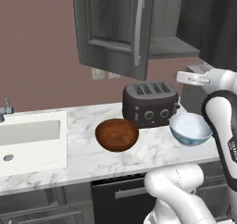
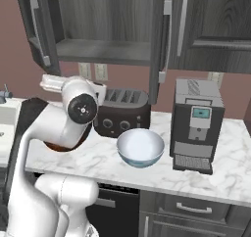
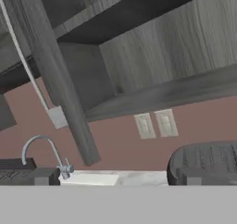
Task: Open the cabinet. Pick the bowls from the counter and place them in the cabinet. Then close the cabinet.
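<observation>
My claw (image 3: pixel 115 181) stands wide with nothing between its tips, raised above the bench (image 1: pixel 83 158) and aimed up at the cabinet (image 2: pixel 103 50). The cabinet is open: its left door (image 1: pixel 115 28) hangs swung out over the bench with the long silver handle (image 1: pixel 138 31) facing me, and the grey inner shelf (image 2: pixel 98 52) lies bare to view. From my hand I look into the open cabinet, and past the door's edge to the faucet (image 3: pixel 44 151) and the two wall outlets (image 3: pixel 155 124).

Both bowls sit on the marble bench in front of the toaster (image 1: pixel 149 102) — the reddish-brown wooden bowl (image 1: pixel 116 134) to its left front, the white-and-blue bowl (image 1: pixel 190 128) to its right front, apart from each other. A coffee machine (image 2: pixel 196 123) stands just beside the blue bowl, and the white sink (image 1: pixel 28 140) is set in the bench well off to the left.
</observation>
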